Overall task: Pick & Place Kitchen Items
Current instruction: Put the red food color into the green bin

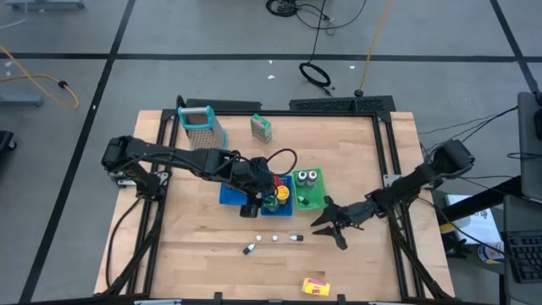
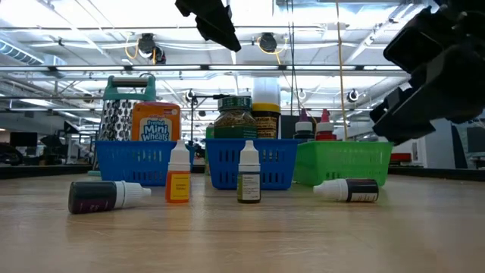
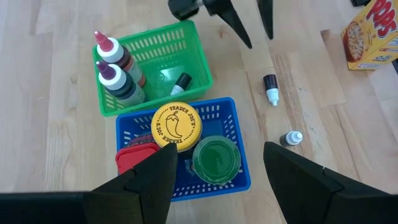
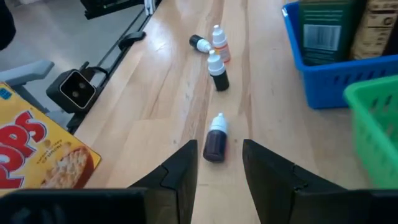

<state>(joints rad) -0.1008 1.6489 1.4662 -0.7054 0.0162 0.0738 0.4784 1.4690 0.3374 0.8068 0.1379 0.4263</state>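
Several tiny dropper bottles sit on the wood near the table's near edge. One dark bottle (image 4: 216, 140) lies on its side, two stand upright (image 4: 219, 70), and another lies beyond them (image 4: 200, 43). My right gripper (image 4: 219, 168) is open and low over the table, with the lying dark bottle (image 1: 296, 238) just ahead of its fingertips, untouched. My left gripper (image 3: 217, 180) is open and hovers above the blue basket (image 3: 239, 124), which holds a yellow-lidded jar (image 3: 177, 124), a green-lidded jar (image 3: 216, 155) and a red item (image 3: 134, 155).
A green basket (image 1: 309, 188) beside the blue one holds two sauce bottles (image 3: 115, 68) and a small bottle. A grater (image 1: 201, 125) and a green carton (image 1: 261, 128) stand toward the far edge. A yellow box (image 1: 315, 286) lies by the near edge. Bare wood lies left of the bottles.
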